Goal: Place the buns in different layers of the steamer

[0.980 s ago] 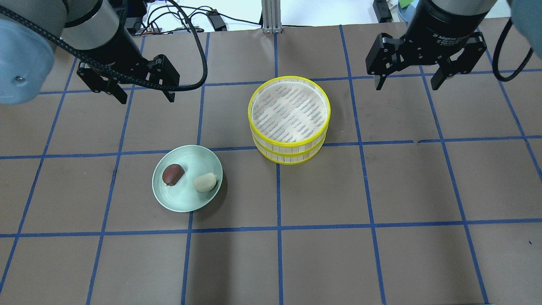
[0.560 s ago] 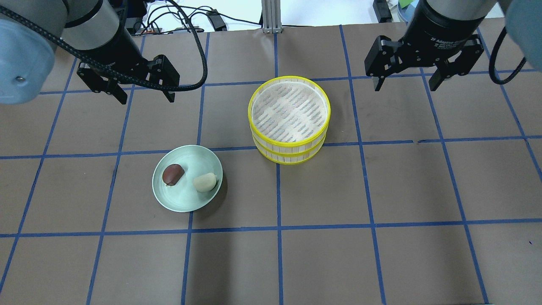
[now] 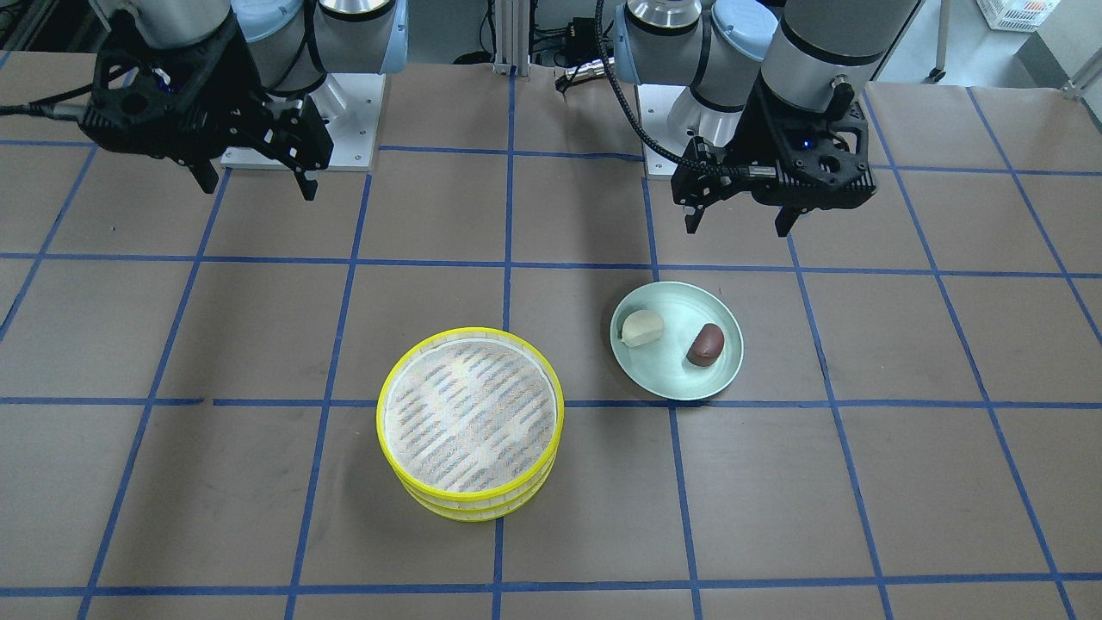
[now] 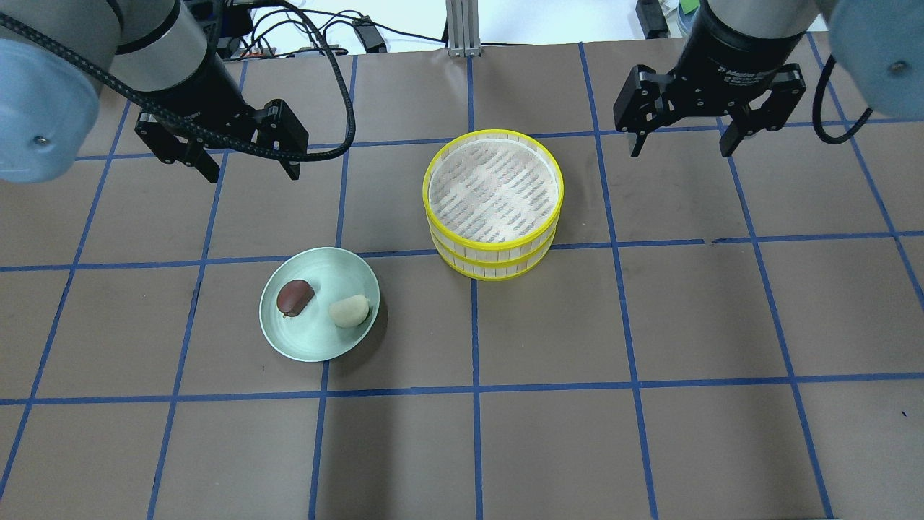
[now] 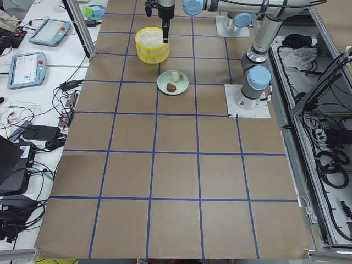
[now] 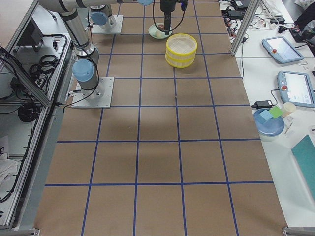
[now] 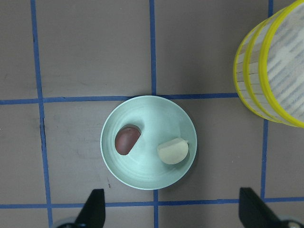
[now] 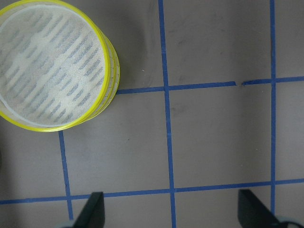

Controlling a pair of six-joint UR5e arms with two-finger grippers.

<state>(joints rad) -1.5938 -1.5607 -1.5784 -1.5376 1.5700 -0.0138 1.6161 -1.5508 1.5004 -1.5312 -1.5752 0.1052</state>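
Well, from the front, the cream bun (image 3: 643,328) and brown bun (image 3: 705,344) are sitting on the plate (image 3: 671,383), beside the stacked steamer trays (image 3: 469,413). Overhead, the left gripper (image 4: 253,175) and right gripper (image 4: 680,150) are hanging spread and empty. From the left wrist, the two are lying close together, so grabbing one is risking knocking the other.

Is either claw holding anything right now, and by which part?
Nothing is held. The left gripper and right gripper are open and empty; the white bun and brown bun lie on the plate.
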